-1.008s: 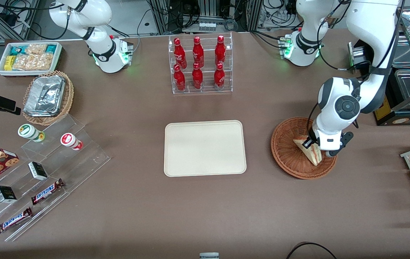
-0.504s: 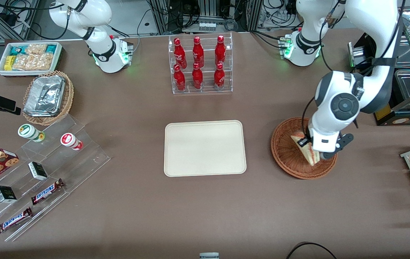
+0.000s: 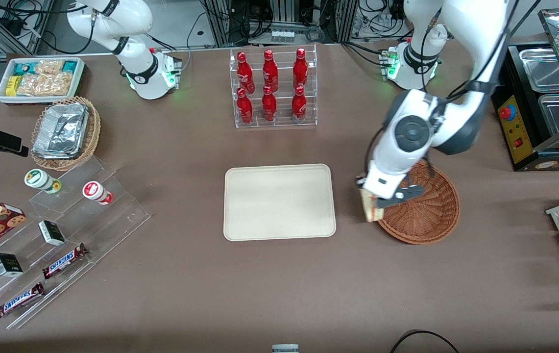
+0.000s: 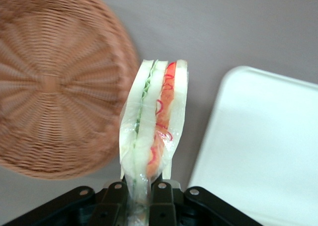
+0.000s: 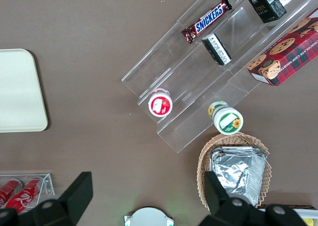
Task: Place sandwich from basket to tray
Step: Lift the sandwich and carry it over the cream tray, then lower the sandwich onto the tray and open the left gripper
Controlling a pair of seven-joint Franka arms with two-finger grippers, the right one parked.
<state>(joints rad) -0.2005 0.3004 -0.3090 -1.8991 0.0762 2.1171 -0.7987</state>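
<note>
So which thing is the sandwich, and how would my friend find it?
Start at the flat cream-beige rectangular tray mid-table, then look toward the round reddish-brown wicker basket beside it. Between them, the working arm's gripper is shut on the sandwich, holding it above the table. It's the only pale bread wedge with red, orange and green filling stripes.

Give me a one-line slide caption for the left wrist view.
Pincer shut on the wrapped sandwich, carried above bare table between the wicker basket and the tray.
</note>
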